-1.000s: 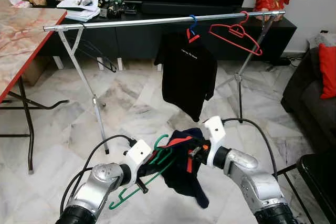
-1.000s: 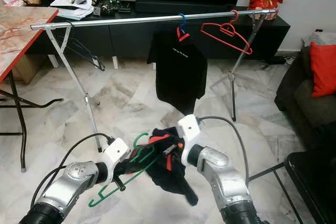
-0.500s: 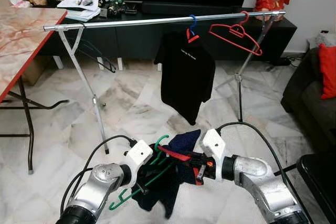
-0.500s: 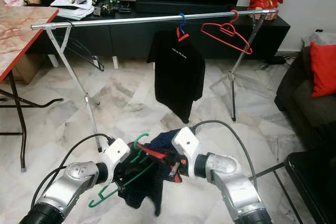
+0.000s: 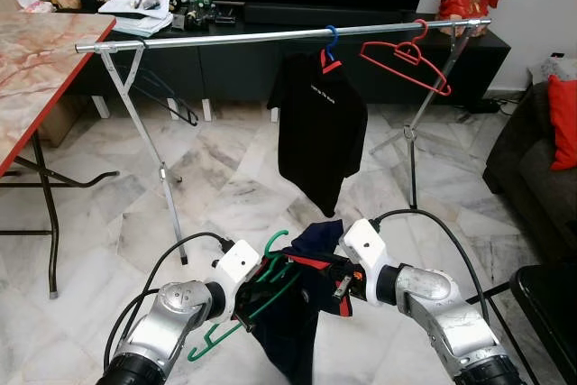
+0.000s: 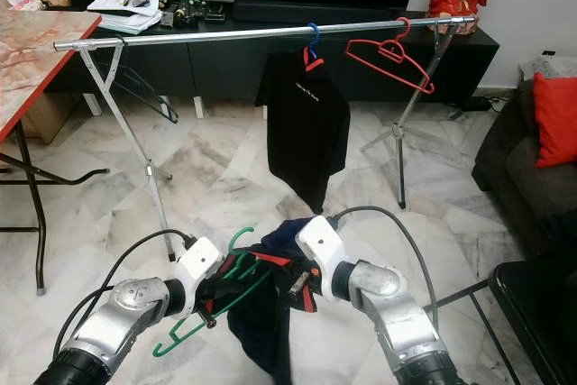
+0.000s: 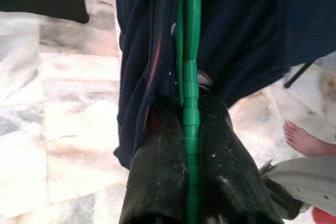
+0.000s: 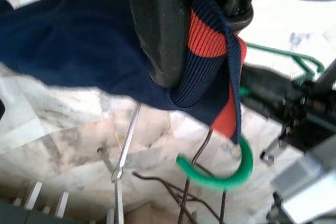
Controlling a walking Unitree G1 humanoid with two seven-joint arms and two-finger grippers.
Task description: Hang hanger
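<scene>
Now the dark navy shirt with a red-striped collar (image 5: 293, 313) hangs lower than half a second ago: then its cloth was spread sideways between the two grippers, and now it drops in a long narrow fold towards the marble floor (image 5: 225, 178). The right gripper (image 5: 341, 279) has moved a little to the left, closer to the left one, so the two are now near each other.

The left gripper (image 5: 242, 304) is closed tight on the thin green plastic hanger (image 5: 270, 272); in the left wrist view the green bar (image 7: 190, 103) runs straight between its two fingers (image 7: 157, 182). The hanger hook (image 5: 274, 241) points up and stays near the robot, low and well apart from the rail. The right gripper is closed on the collar of the shirt; in the right wrist view the ribbed red and navy band (image 8: 205, 45) is pinched between its fingers (image 8: 157, 24), with the green hook (image 8: 220, 174) just behind.

I think the shirt is being drawn over the hanger and is not yet seated on both shoulders. The long silver metal clothes rail (image 5: 270, 35) stands far ahead, with a black T-shirt on a blue hanger (image 5: 320, 123) and an empty red hanger (image 5: 406, 60) to the right; the free stretch on the left looks the easiest place to hang.
</scene>
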